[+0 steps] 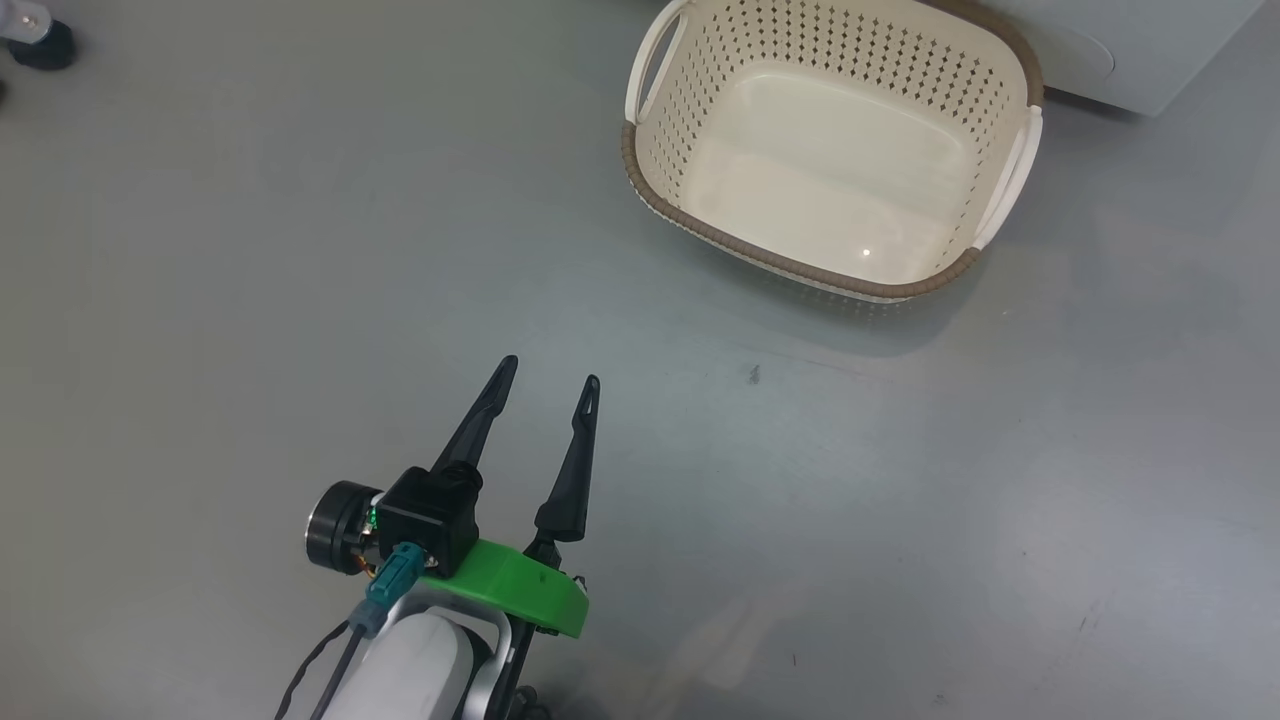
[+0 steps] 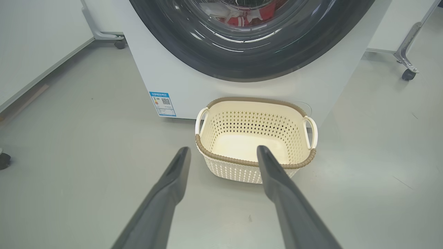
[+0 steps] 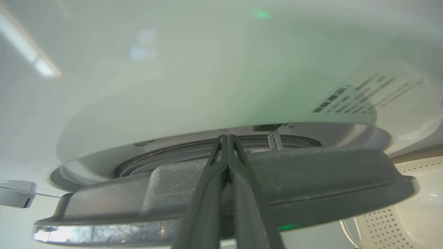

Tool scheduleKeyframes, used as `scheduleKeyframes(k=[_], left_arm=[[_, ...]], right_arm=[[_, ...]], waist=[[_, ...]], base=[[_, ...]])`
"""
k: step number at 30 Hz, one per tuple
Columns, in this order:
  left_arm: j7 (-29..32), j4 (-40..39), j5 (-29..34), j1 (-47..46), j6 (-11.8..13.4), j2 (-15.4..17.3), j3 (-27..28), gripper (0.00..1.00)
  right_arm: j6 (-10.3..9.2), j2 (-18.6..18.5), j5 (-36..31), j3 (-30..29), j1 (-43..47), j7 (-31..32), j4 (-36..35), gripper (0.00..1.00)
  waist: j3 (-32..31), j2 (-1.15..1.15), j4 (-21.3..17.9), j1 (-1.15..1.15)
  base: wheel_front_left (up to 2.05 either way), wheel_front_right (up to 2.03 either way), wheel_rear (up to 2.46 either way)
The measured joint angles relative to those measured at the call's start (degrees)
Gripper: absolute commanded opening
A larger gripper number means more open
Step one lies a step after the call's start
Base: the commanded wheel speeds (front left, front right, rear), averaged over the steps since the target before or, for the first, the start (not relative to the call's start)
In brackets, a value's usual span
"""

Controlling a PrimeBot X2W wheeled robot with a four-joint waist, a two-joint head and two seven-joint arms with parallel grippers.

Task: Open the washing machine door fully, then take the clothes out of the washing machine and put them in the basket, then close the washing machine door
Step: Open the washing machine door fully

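The white washing machine [image 2: 180,79] stands low and close in the left wrist view, its door [image 2: 242,65] a wide glossy black ring. Red and white clothes [image 2: 242,19] show through the glass. The cream basket [image 2: 256,100] sits empty on the floor right against the machine's front. My left gripper [image 2: 223,149] hangs open above the floor, short of the basket [image 1: 800,265], nothing between its fingers; the head view has it [image 1: 551,372] at lower left. My right gripper [image 3: 226,137] is shut, its fingers lying across the dark edge of the door [image 3: 311,173], tips in the gap to the machine [image 3: 207,69].
Grey floor spreads all around the basket. Castors of wheeled frames stand beside the machine at right [image 2: 408,74] and back left [image 2: 119,43]. A black castor [image 1: 45,45] sits at the head view's top left. A blue label [image 2: 162,103] marks the machine's lower front.
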Motion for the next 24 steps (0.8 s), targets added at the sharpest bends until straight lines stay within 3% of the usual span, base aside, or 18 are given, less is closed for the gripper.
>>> scheduleKeyframes(k=[24], left_arm=[[0.0, 1.4, 0.2, 0.0, 0.0, 0.0, 1.1, 1.00]], right_arm=[[-0.01, 0.3, 1.2, 0.9, 1.0, 6.3, 5.1, 0.00]], waist=[[-2.7, 0.00, -1.1, 0.00]], base=[[0.00, 0.00, 0.00]])
